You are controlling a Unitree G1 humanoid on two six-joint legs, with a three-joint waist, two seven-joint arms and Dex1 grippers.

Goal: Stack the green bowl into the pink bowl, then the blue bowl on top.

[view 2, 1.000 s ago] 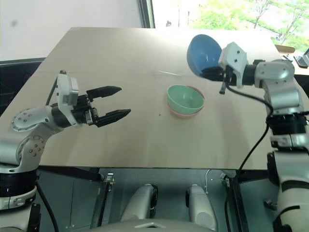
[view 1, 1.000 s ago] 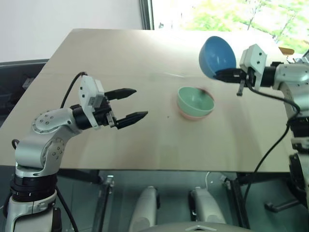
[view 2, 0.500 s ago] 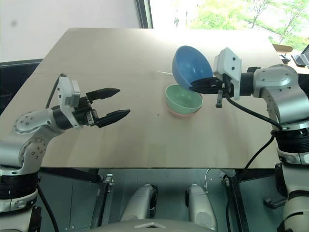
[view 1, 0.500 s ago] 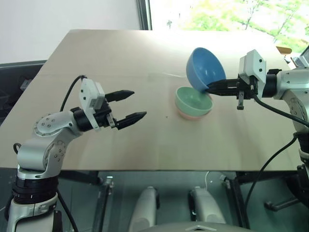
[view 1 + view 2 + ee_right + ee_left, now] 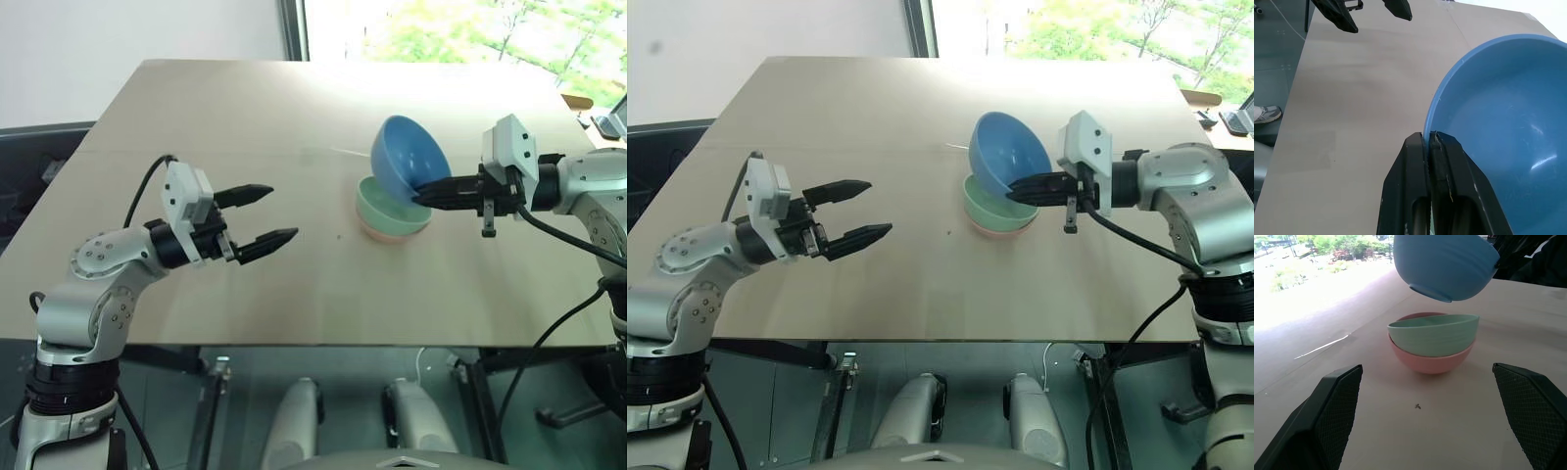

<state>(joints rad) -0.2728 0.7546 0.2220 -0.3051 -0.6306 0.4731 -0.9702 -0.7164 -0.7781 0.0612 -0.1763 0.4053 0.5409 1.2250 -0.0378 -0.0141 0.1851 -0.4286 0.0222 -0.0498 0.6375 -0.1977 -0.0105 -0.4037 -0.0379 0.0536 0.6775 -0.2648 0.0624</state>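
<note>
Since a sec ago the right end effector (image 5: 423,193) has carried the blue bowl (image 5: 409,151) across toward frame centre: it was at upper right, well clear of the stack, now it hangs just above the green bowl (image 5: 391,208), right of centre in the left eye view. Left end effector (image 5: 271,212) hasn't budged, same spot at centre left.

Right end effector is clenched on the blue bowl's rim, one finger inside the wall, one outside, as the right wrist view shows w/ the fingers (image 5: 1422,186) pinched tight on the edge. Bowl is tilted, its open side turned up and toward the right arm. In the left wrist view its base (image 5: 1431,292) sits above the green bowl's rim w/ a clear gap, so not touching yet.

Green bowl is nested in the pink bowl (image 5: 1429,361), a bit crooked: rim higher on one side, pink rim peeking out behind it. Both rest on the tabletop (image 5: 245,117), right of centre in the head views.

Left end effector is released, fingers spread wide, nothing between them, pointing toward the stack from well apart, level above the tabletop. Thin pale streak (image 5: 1321,347) lies on the tabletop beyond the bowls; tiny dark speck (image 5: 1417,406) on the near side of the stack.
</note>
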